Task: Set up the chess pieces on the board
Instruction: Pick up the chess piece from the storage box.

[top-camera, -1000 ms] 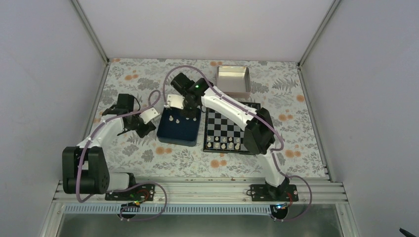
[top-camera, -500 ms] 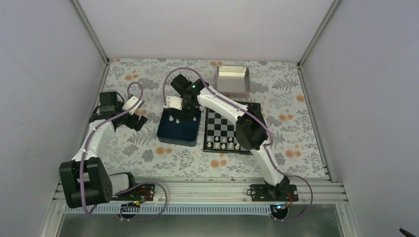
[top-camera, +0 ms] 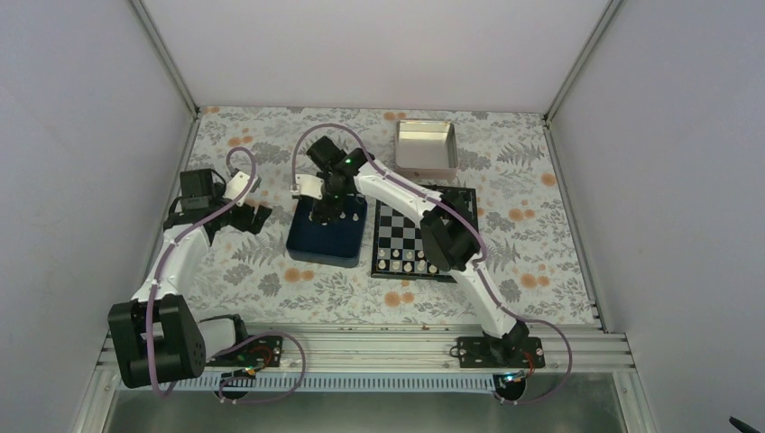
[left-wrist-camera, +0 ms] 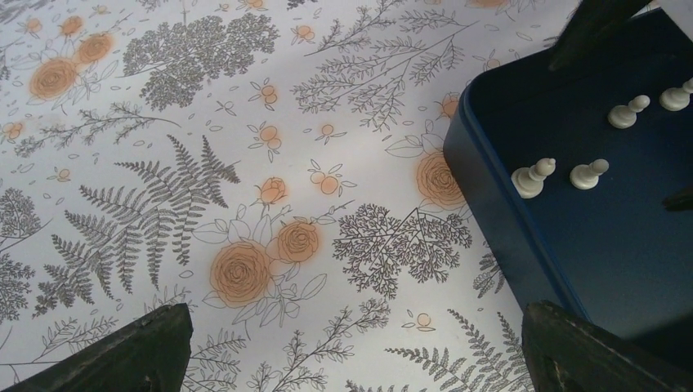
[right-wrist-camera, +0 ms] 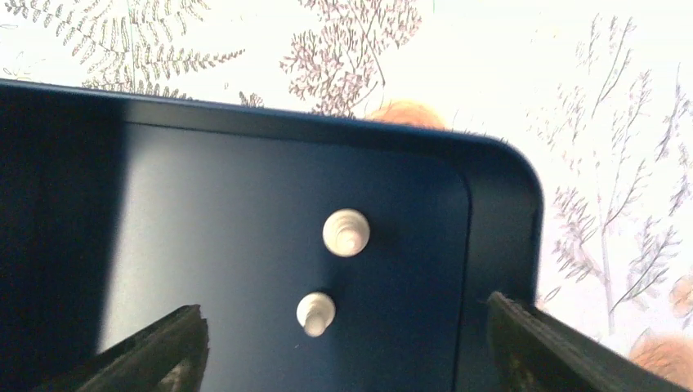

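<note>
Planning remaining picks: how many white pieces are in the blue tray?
4 pieces in the left wrist view: two side by side near the blue tray's wall, a third beyond, a fourth at the frame edge. Others may be hidden.

tray (top-camera: 325,249) left of board (top-camera: 407,236) | tin (top-camera: 426,144) behind board | chess pieces (left-wrist-camera: 531,178) in tray, others on board's near rows

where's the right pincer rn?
Top view: the right pincer hangs over the far end of the dark blue tray, just left of the board. Its wrist view shows it open above two white pieces near a tray corner.
</note>
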